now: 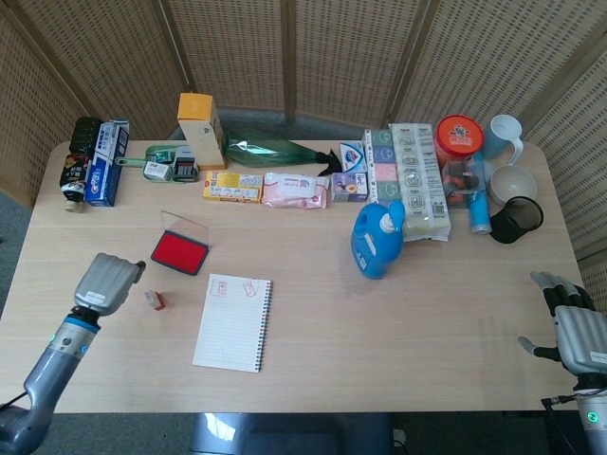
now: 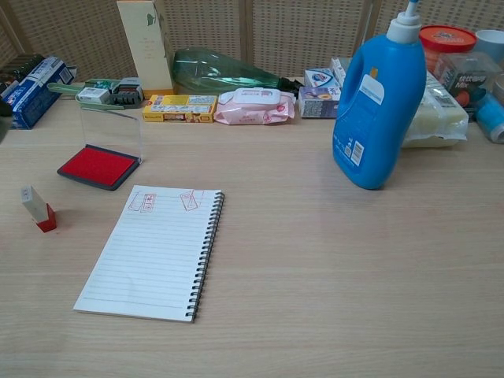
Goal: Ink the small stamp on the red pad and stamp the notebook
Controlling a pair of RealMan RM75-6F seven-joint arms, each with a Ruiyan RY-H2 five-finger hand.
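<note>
My left hand point(image 1: 106, 282) sits at the left edge of the counter point(image 1: 379, 322), just beside the stamp point(image 1: 153, 300) but clear of it. I see only the back of it, knuckles toward the pad point(image 1: 179, 252); the fingers look curled under, though I cannot tell how tightly, and nothing is in them. The chest view shows only a sliver of this hand.

The stamp stands free on the counter, red base down, pale handle leaning a little, left of the notebook point(image 2: 151, 250) and below the pad. I judge it light and rigid, easy to tip over; I would pinch the pale handle near its top, on two opposite flat sides, and keep the base level. The pad lies open, its clear lid point(image 2: 110, 127) standing up at the back, red surface exposed. It should give slightly under pressure, so a gentle press would do. The notebook lies flat, spiral on its right, with two red marks point(image 2: 165, 201) already at the top of the page; thin paper, it may slide if pushed sideways.

The counter is pale, smooth wood. Boxes, a green bottle and a blue jug point(image 1: 377, 238) line its far side, with woven screens behind them. My right hand point(image 1: 574, 327) rests at the far right edge, fingers spread, holding nothing.
</note>
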